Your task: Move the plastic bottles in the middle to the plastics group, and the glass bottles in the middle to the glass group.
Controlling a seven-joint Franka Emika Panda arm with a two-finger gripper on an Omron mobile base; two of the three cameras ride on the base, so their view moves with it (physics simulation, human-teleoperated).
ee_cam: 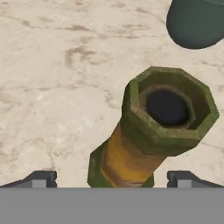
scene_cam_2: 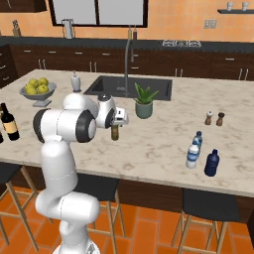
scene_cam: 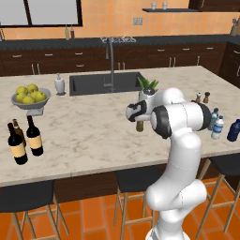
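A small olive-green glass bottle (ee_cam: 131, 148) with a tan label stands upright in the middle of the island counter (scene_cam: 84, 126). My gripper (ee_cam: 111, 179) hangs just above it, open, one fingertip (ee_cam: 41, 178) on each side of the bottle's body and neither touching it. From the base cameras, the gripper (scene_cam: 139, 119) (scene_cam_2: 115, 126) points down over the green bottle (scene_cam: 139, 126) (scene_cam_2: 115, 134). At the left end stand two black wine bottles (scene_cam: 18, 145) (scene_cam: 33, 137) and a thin brown bottle (scene_cam: 17, 125). On the right are a clear white-capped bottle (scene_cam: 218, 127), a light-blue bottle (scene_cam: 214, 117) and a dark-blue bottle (scene_cam: 233, 130).
A potted plant (scene_cam_2: 144, 104) stands just behind the green bottle, its dark pot (ee_cam: 197, 22) close by. A sink (scene_cam: 105, 83) with a tall faucet lies beyond. A fruit bowl (scene_cam: 31, 98), a soap dispenser (scene_cam: 59, 84) and salt and pepper shakers (scene_cam_2: 214, 118) sit on the counter.
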